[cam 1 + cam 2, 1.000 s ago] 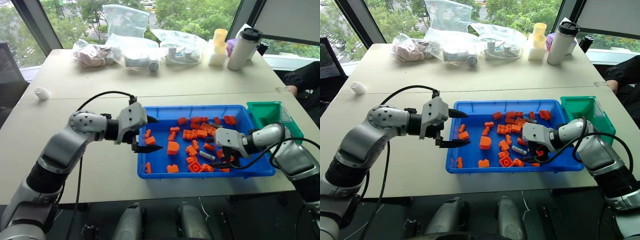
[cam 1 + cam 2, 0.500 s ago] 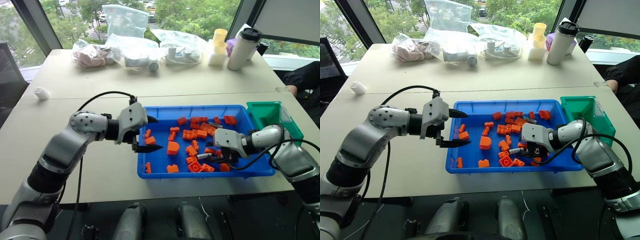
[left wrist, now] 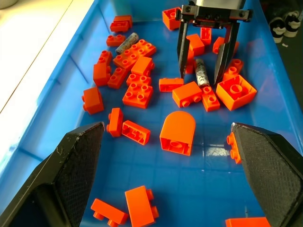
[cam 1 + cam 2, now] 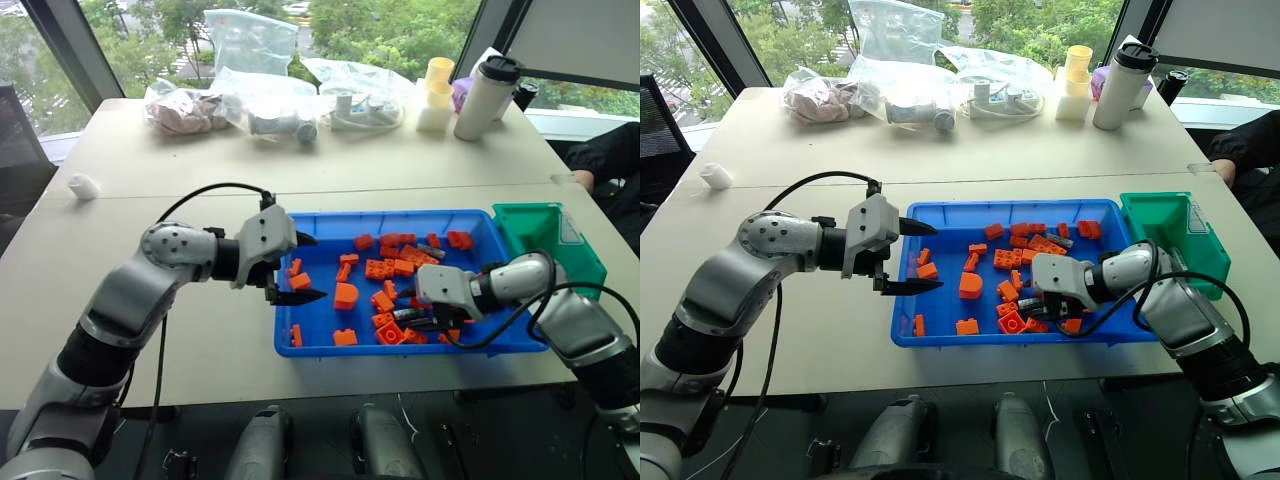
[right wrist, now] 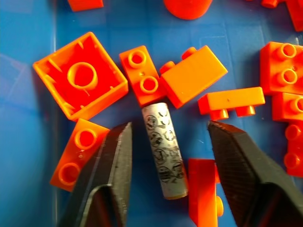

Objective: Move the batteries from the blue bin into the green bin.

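Battery (image 5: 165, 151), its dark print unreadable, lies between right pincer's (image 5: 170, 142) parted fingers; left pincer (image 3: 175, 156) gapes.

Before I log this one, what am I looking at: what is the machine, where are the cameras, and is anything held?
It is a humanoid robot with two arms. Two pictures come from its head, one from each wrist. On the table, a blue bin holds orange toy bricks and batteries; a green bin stands beside it. The right gripper straddles one battery lying on the bin floor, fingers apart from it, so nothing is held yet. The left gripper hovers open at the bin's other end. Another battery lies among the bricks.
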Available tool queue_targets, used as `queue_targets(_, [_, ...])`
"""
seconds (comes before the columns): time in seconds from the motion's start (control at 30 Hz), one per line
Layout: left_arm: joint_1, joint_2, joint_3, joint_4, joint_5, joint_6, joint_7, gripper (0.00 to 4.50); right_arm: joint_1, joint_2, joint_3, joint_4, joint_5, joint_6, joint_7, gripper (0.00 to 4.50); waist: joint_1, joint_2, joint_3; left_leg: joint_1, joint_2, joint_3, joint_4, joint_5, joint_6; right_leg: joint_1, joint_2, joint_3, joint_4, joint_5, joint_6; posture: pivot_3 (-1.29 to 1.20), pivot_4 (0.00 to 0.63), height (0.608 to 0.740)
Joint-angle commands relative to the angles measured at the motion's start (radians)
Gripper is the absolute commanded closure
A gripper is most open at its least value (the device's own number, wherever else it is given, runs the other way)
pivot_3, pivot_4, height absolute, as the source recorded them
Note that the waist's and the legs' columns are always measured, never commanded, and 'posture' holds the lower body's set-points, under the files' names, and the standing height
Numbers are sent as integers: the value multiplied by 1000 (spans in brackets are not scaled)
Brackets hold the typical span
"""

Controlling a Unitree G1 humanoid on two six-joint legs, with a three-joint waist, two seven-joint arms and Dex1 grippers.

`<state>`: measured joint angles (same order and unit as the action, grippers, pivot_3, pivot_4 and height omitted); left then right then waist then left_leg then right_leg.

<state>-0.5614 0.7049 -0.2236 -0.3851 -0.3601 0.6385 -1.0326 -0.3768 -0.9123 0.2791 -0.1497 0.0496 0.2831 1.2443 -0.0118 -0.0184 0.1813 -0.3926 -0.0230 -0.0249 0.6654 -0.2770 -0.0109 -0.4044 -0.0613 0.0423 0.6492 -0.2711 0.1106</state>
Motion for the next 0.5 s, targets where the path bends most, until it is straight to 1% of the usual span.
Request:
queue_targets(0.03, [-4,0,-2,-18,4,-16,1,0,-32,11,12,17,-21,-25,6,4034,0,0,0,0,0,0,0,0,0,0,0,0,0,0,0,0,150,740])
queue_targets(0.07, [-2,0,0,-19,4,-16,1,0,-35,12,11,17,-19,-23,6,4458,0,0,0,0,0,0,0,0,0,0,0,0,0,0,0,0,150,740])
queue_targets(0.1, [0,1,1,-20,4,-15,1,0,-35,12,10,16,-17,-22,7,4491,0,0,0,0,0,0,0,0,0,0,0,0,0,0,0,0,150,740])
queue_targets(0.4, [-2,4,8,-17,0,-14,-4,0,-45,2,-44,-4,8,20,-15,4490,0,0,0,0,0,0,0,0,0,0,0,0,0,0,0,0,150,740])
queue_targets(0.5, [-27,-31,56,-17,-61,17,7,0,-57,-26,-169,-46,101,158,-32,4490,3,1,1,0,0,0,0,0,0,0,-1,0,0,0,0,0,150,740])
